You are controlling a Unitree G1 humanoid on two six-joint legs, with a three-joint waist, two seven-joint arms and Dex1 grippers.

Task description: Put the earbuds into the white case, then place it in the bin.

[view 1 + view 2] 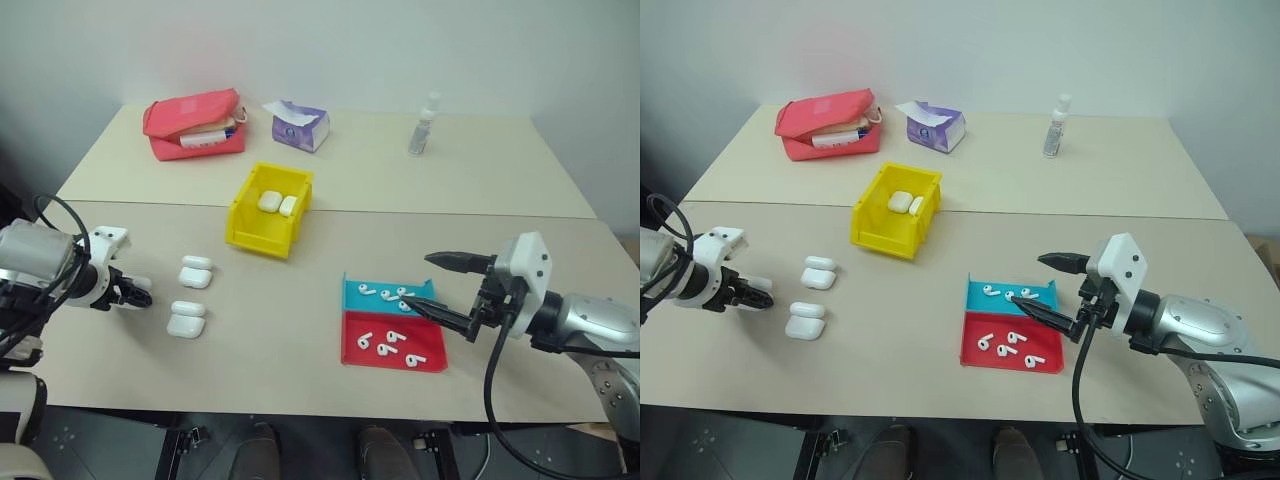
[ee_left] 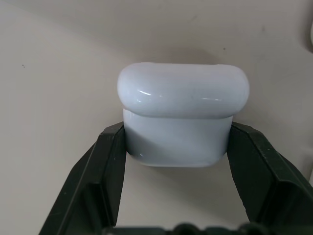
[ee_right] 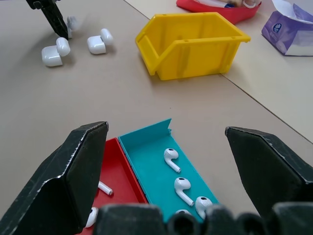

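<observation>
No text, brand, number or sign can be read anywhere in the views. A dark oval patch is seen on the purple tissue pack, but no letters can be made out in it. Print on the small clear bottle is too small to be read. The red pouch and the tube poking out of it carry no readable marking. The white case, the yellow bin, and the teal tray and red tray are plain and unlabelled
</observation>
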